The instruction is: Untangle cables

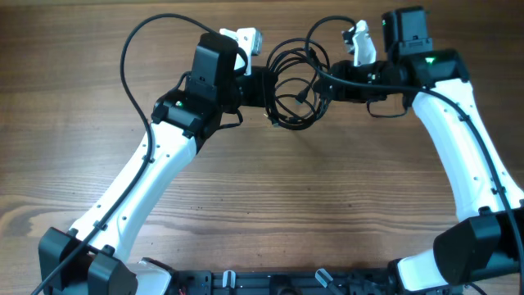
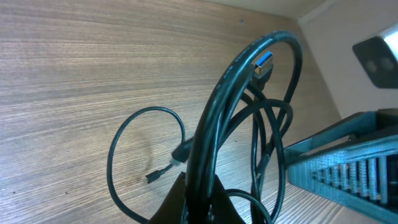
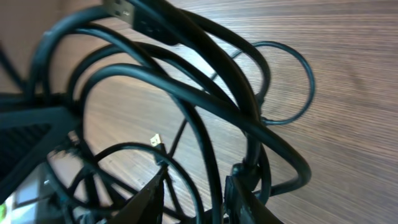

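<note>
Cables (image 1: 291,86) hang as a knot of black loops at the far middle of the wooden table (image 1: 270,188) in the overhead view, strung between the two arms. The left gripper (image 1: 264,86) reaches into the bundle from its left side and the right gripper (image 1: 321,82) from its right, so the two tips are near each other with the loops between them. The right arm's own thin cable arcs up beside the bundle toward the far edge.

Seen from the left wrist, the left gripper (image 2: 199,200) is clenched on a thick cord at the bottom of the frame. The cord rises from the pinch in a tall arch. A blue-tipped plug (image 2: 264,62) sits near the top of the arch. A thinner loop hangs above the wood to the left, ending in a small plug (image 2: 155,176). The right arm's ribbed finger (image 2: 336,168) shows at the right edge.

Seen from the right wrist, the right gripper (image 3: 198,200) has its fingers (image 3: 245,202) standing apart, unclenched. A cord runs down through the gap, with bare wood showing beside it. Several thick loops cross close in front of the lens. A metal plug end (image 3: 118,7) sits at the top, and a small gold-tipped plug (image 3: 155,140) hangs lower down.
</note>
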Controlling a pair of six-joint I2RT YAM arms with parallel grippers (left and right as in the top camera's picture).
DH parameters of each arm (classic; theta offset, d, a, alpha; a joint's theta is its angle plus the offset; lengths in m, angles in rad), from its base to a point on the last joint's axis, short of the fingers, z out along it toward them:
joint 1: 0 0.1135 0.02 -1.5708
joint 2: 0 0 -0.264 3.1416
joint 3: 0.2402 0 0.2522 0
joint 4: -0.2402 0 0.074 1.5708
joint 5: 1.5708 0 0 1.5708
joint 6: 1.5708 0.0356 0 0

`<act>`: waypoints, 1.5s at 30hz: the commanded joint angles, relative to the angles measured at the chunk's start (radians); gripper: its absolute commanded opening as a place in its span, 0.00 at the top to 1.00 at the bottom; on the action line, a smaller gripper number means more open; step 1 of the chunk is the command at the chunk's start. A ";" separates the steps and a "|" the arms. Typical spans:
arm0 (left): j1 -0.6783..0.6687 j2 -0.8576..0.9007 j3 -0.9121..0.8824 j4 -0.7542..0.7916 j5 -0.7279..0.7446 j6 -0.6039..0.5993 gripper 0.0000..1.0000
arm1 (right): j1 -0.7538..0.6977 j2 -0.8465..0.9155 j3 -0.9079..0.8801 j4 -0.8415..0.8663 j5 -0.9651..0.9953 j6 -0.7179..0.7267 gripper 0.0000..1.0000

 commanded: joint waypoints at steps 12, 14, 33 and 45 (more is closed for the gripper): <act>0.017 -0.105 0.011 0.126 0.251 -0.219 0.96 | 0.007 -0.021 0.002 -0.075 0.529 0.257 0.96; 0.048 -0.135 0.011 0.126 0.246 -0.220 0.96 | -0.033 -0.021 0.002 -0.111 0.534 0.259 0.96; 0.234 -0.179 0.011 -0.031 0.074 -0.125 0.96 | -0.289 -0.021 0.002 -0.166 0.378 0.027 0.96; 0.114 -0.088 0.011 -0.252 0.065 -0.030 0.96 | -0.311 -0.196 0.005 -0.072 -0.095 -0.160 0.96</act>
